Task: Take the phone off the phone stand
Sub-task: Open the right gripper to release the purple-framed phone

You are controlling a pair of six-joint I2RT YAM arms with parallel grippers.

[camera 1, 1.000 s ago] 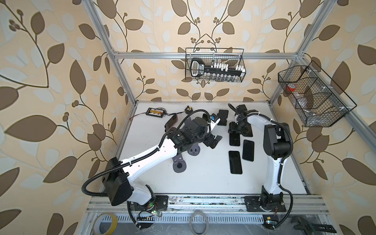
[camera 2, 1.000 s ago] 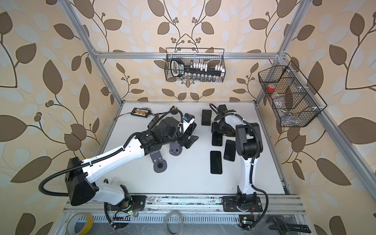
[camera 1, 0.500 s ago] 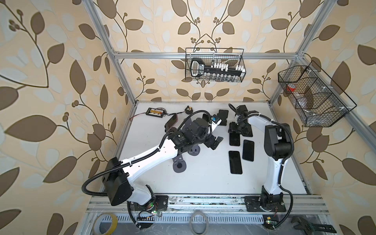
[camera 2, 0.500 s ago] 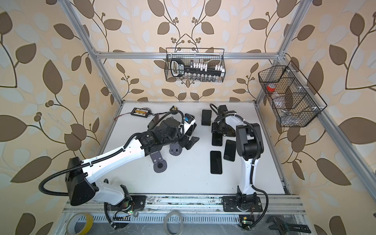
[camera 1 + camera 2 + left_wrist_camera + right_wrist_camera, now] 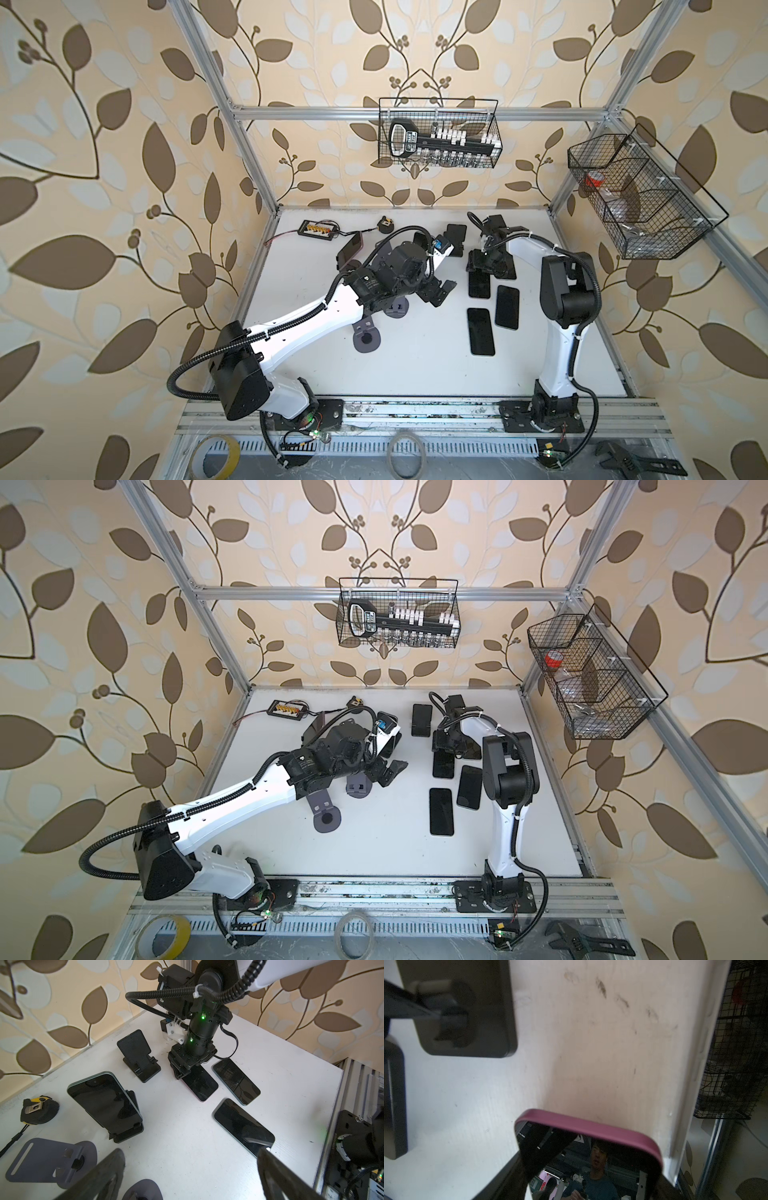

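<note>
Left gripper (image 5: 439,291) sits where it was a second ago, centre of both top views, jaws spread wide, holding nothing. Green-rimmed black phone (image 5: 104,1101) leans on black folding stand (image 5: 127,1133) just ahead of it, apart. Right gripper (image 5: 181,1073) clasps pink-rimmed phone (image 5: 591,1124) lying flat on white table (image 5: 187,1136). Grey plastic stand (image 5: 52,1159) nearby.

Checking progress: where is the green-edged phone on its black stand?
Left wrist view: the green-edged black-screened phone leans on its black stand, left of centre, between the yellow-black tape measure and an empty black stand.
</note>
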